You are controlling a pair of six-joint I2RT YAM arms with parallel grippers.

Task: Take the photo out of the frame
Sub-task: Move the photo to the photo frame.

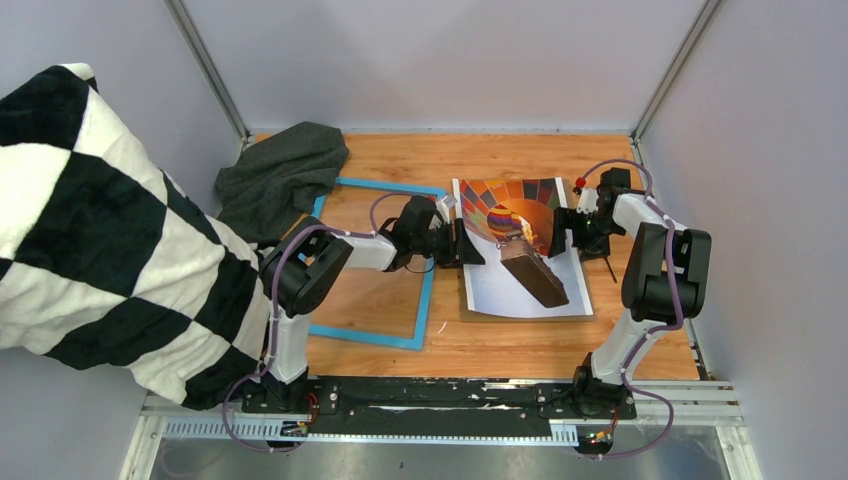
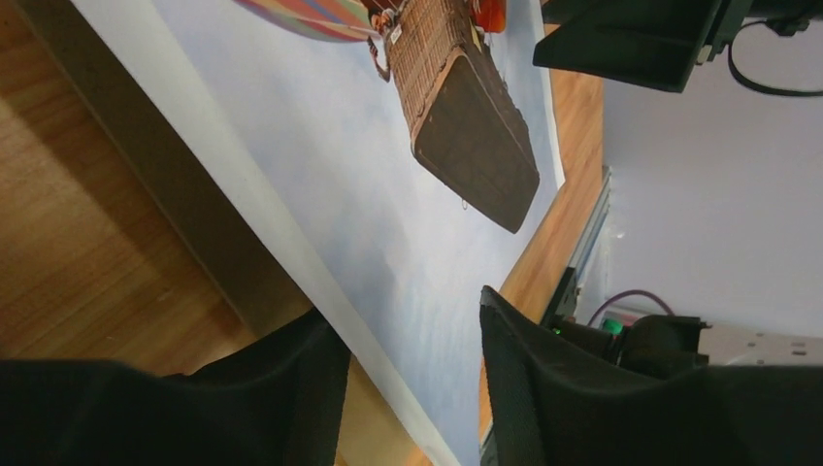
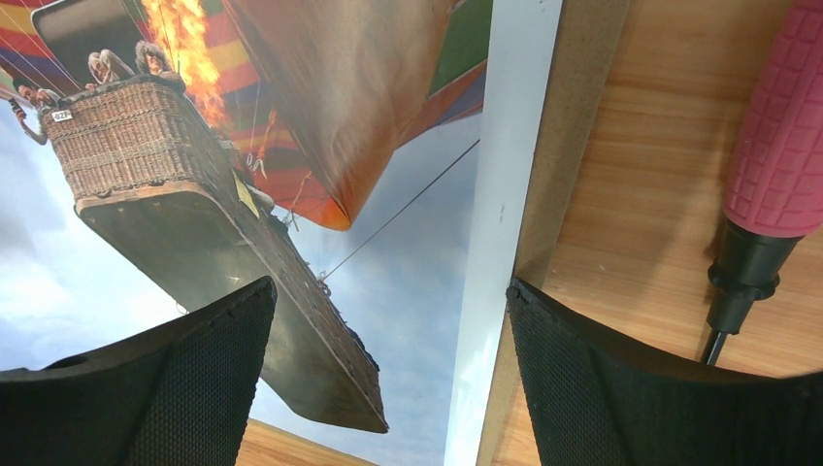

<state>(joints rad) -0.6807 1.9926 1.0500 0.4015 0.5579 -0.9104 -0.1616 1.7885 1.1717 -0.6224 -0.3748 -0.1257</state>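
Light wooden tabletop as the base of everything. At the left wall, a big black-and-white checked cloth, bunched and hanging over the edge. Left of centre, the thin bright blue rectangular frame: lies flat, long axis running far to near, bare wood showing through its opening. Just right of it, the large paper photo of an orange and multicoloured hot-air balloon: lies face up outside the frame, long axis also far to near and slightly slanted, balloon at the far end, dark wicker basket pointing toward the near right. Rests on a plain brown backing board that peeks out along its sides. At the far left corner, a crumpled dark grey cloth. Left gripper: straddles the photo's left edge, jaws apart, nothing clamped. Right gripper: spread wide over the photo's right edge, one finger above the print, the other above the wood. Beside that, a pink-handled screwdriver.
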